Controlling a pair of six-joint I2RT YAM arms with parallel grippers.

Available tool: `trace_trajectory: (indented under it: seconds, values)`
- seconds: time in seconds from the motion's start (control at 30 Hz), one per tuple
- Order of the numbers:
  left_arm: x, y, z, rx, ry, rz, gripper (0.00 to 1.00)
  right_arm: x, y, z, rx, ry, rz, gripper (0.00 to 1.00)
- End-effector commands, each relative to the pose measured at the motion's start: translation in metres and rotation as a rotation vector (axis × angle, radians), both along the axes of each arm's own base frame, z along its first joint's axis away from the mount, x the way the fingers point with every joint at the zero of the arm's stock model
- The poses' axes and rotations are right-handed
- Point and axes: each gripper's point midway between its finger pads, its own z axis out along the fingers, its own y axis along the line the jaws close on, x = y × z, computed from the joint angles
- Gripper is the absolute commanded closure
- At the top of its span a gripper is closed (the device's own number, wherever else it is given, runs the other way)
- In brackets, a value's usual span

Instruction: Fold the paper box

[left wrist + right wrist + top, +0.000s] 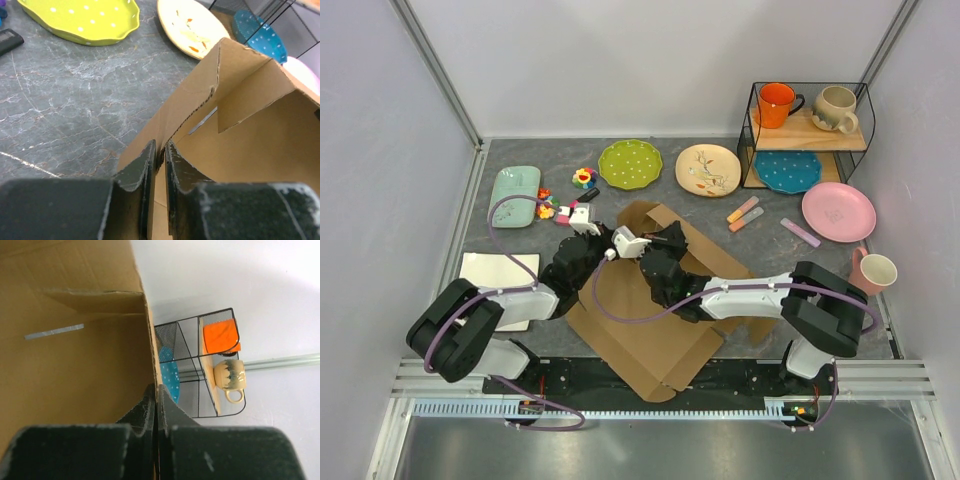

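Where folded up near the middle of the worktop (pixel 60 100), clamped from two sides. Pinches the ragged rim of one raised wall of the paper box (pixel 645 350) with the left gripper (pixel 160 155), fingers almost together, only cardboard between them. Nips the edge of another standing wall with the right gripper (pixel 156 396), fingers closed flat on the sheet. Leaves the rest of the cardboard lying flat toward the near edge, one corner poking past it. Beyond the left-held wall, toward the far edge: a green dotted plate (pixel 85 17) and a cream plate (pixel 192 30). In the far right corner: a wire rack (pixel 200 365), with an orange mug (pixel 220 335) and a beige mug (pixel 229 375) on top, a blue plate (pixel 167 377) below.
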Motion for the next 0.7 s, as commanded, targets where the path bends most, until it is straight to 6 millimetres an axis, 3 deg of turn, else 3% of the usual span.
trace_trajectory:
  seconds: [0.0,0.2,0.37,0.53,0.67]
  values:
    - [0.003,-0.001,0.005,-0.078,-0.002,0.019,0.82,0.002,-0.002,-0.029,0.032,0.047,-0.026,1.0]
    - [-0.013,-0.011,0.005,-0.134,0.024,-0.066,0.86,0.003,-0.006,-0.036,0.015,0.033,-0.058,1.0]
    - [-0.019,-0.004,0.008,-0.153,0.02,-0.045,0.86,-0.008,-0.009,-0.033,-0.016,-0.013,-0.041,1.0]
    - [-0.015,0.003,0.012,-0.117,0.042,-0.01,0.75,-0.016,-0.013,-0.025,-0.037,-0.047,-0.046,1.0]
    - [-0.013,0.01,0.022,-0.083,0.032,-0.008,0.57,-0.018,-0.016,-0.018,-0.043,-0.065,-0.041,1.0]
